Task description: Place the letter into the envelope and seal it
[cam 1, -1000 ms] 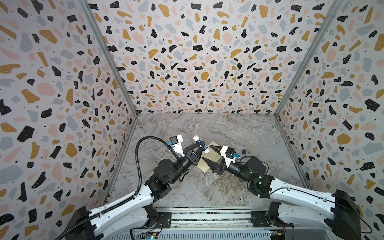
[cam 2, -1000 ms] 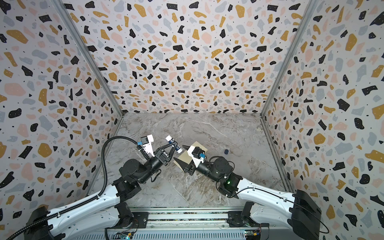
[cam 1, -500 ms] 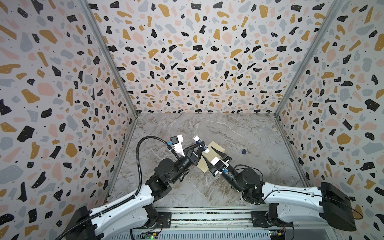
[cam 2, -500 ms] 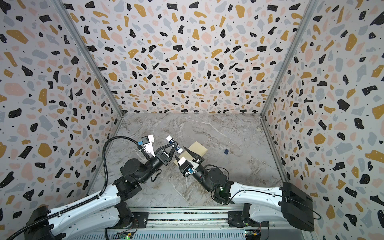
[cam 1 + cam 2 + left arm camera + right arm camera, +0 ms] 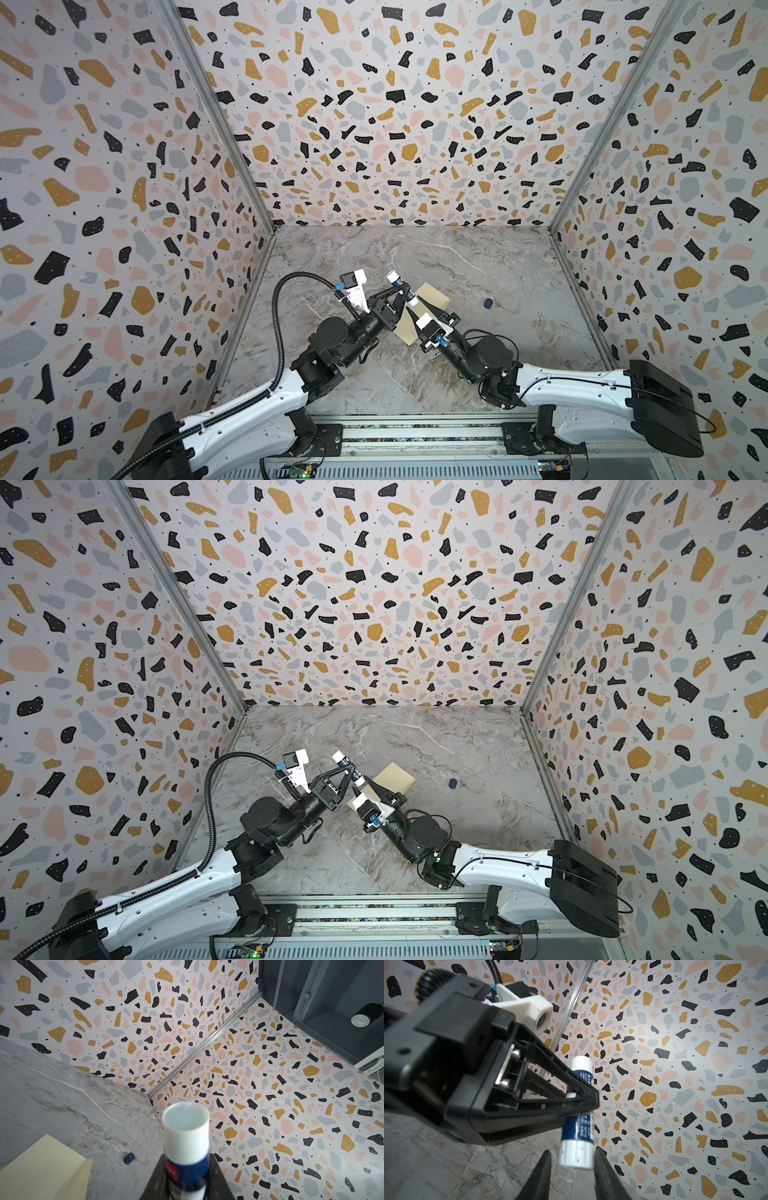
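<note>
Two claws meet high above the near corner of the envelope, which lies flat on the bench, pale yellow, with its flap edge showing in the left wrist view. I see no letter anywhere outside the envelope. Whether it is tucked inside I cannot tell.

The left claw is pinching a glue stick around its dark blue middle and holds it tilted in the air over the envelope's near corner. One white end points up and away from the envelope. The left wrist view shows a flat pale face at that end, so I take it for the open glue end. A small dark blue cap sits on the bench well to the right of the envelope, and that fits.

The right claw comes up from the envelope's near side. Its fingers are spread and stand on either side of the stick's lower white end, with a gap showing on at least one side. I would not call it a grip.

My guess is that the left claw keeps the stick steady at mid-height so the right can take the base, to twist it or to turn the glue end down toward the flap. Sealing looks not yet done. The stick could slip or tip if the right claw closes off-centre.
</note>
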